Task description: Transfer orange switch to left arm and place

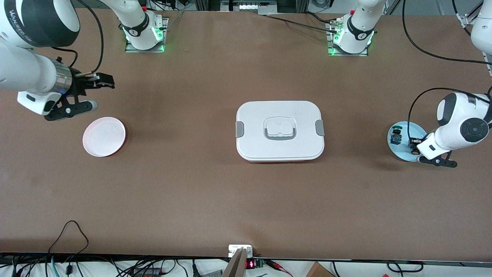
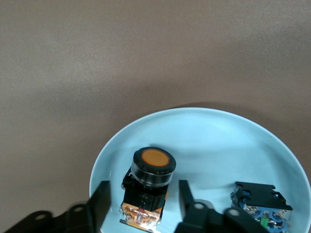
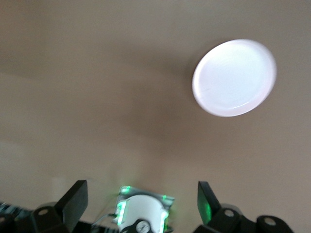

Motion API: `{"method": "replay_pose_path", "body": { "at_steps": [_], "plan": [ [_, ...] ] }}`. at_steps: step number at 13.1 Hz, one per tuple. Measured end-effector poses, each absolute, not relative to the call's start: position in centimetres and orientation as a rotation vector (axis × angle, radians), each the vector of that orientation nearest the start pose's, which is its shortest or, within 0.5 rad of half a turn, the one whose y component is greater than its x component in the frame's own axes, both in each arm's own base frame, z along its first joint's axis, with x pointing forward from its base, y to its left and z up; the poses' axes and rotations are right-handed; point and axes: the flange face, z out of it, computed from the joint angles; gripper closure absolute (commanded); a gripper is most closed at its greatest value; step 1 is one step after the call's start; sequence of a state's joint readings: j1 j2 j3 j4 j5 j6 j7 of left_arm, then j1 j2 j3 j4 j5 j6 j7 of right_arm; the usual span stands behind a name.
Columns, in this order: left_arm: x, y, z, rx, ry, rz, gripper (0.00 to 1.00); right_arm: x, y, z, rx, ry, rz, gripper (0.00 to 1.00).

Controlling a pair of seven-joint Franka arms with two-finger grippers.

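Switch placement first, from the front view: the orange switch (image 1: 415, 151) lies on the blue plate (image 1: 399, 150) at the left arm's end of the table, at about 3 o'clock from the box (image 1: 280, 130), with the left gripper (image 1: 414, 145) low over it. The right gripper (image 1: 100, 81) hangs open and empty at 11 o'clock from the pink plate (image 1: 104, 136), moving. Left wrist view: the orange switch (image 2: 148, 187), its black cap with an orange centre above an orange body, stands between the spread fingers (image 2: 99, 203), apart from both; the blue-and-teal switch (image 2: 260, 206) lies beside it. Right wrist view: the open fingers (image 3: 74, 197) hold nothing; the pink plate (image 3: 234, 77) lies ahead of them.
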State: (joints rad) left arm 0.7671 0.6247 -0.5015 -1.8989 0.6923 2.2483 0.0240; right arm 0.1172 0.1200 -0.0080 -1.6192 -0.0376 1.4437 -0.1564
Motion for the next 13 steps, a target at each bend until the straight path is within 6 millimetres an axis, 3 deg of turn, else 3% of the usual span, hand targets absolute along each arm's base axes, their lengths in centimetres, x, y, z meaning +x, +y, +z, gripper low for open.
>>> {"method": "replay_pose_path", "body": {
  "at_steps": [2,3,7,10,13],
  "plan": [
    [59.1,18.3,20.3,-2.927,0.302,0.247,0.0,57.4,2.8,53.7,-3.218,-0.399,0.367,0.0],
    [60.0,18.0,22.0,-2.915,0.337,0.21,0.0,57.7,1.3,54.1,-3.233,-0.36,0.341,0.0],
    [63.1,15.9,31.7,-2.825,0.512,0.034,0.0,58.0,-4.0,56.2,-3.147,-0.054,0.222,0.0],
    [63.3,14.6,37.7,-2.8,0.57,0.062,0.0,57.8,-4.5,57.0,-3.144,-0.02,0.101,0.0],
    [62.7,13.5,43.6,-2.917,0.473,0.221,0.0,56.0,-4.1,55.7,-3.137,-0.012,0.058,0.0]
  ]
}}
